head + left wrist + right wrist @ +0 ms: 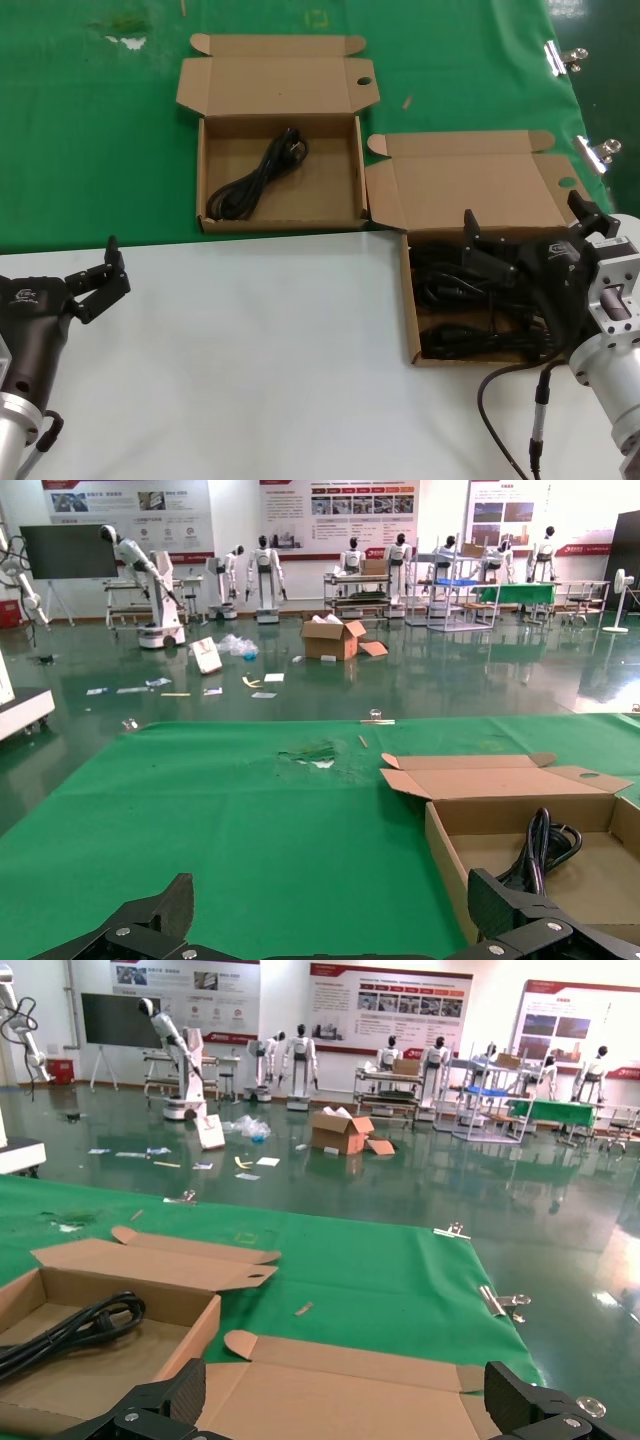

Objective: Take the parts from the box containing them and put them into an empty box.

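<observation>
While your right gripper point(520, 255) hangs with its black fingers spread wide over the right-hand brown cardboard box point(412, 330) near the right edge of the worktop, it holds nothing. Inside that box lie the remaining thin black power cords point(460, 335), a tangle of folded bundles partly hidden under the gripper. One black cord bundle point(258, 177) already lies in the left-hand brown cardboard box point(205, 175), which sits farther back on the green cloth point(90, 130) with its flap lid thrown open; the left wrist view shows the same cord point(540, 850) resting on that box's floor.

Your left gripper point(95, 285) waits near the left edge of the white worktop point(250, 370), fingers parted and empty.

I judge you to be at the pick-up step for the next cord. The next move calls for lowering the right gripper into the right-hand box and closing on a single bundle near its middle, so that neighbouring loops are not dragged up with it, then lifting clear of the box wall before crossing to the left-hand box.
</observation>
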You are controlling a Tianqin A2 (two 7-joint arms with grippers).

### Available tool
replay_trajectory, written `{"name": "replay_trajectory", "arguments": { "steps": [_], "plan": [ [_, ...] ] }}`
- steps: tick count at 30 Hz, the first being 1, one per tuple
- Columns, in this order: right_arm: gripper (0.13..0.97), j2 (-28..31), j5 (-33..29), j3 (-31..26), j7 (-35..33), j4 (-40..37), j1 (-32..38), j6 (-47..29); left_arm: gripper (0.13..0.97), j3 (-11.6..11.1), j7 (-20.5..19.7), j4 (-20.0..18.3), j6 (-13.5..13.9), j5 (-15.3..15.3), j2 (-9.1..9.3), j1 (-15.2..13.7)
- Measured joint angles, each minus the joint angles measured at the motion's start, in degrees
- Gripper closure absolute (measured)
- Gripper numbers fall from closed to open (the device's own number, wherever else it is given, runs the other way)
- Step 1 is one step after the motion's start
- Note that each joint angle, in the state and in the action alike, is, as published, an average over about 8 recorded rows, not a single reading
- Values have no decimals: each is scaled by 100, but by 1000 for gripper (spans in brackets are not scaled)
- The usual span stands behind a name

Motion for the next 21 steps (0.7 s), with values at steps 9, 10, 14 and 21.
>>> {"name": "replay_trajectory", "arguments": {
  "steps": [9, 10, 14, 21],
  "plan": [
    [129, 0, 0, 0, 0, 0, 0, 0, 132, 0, 0, 0, 0, 0, 0, 0],
    [129, 0, 0, 0, 0, 0, 0, 0, 132, 0, 0, 0, 0, 0, 0, 0],
    [129, 0, 0, 0, 0, 0, 0, 0, 132, 0, 0, 0, 0, 0, 0, 0],
    [129, 0, 0, 0, 0, 0, 0, 0, 132, 0, 0, 0, 0, 0, 0, 0]
  ]
}}
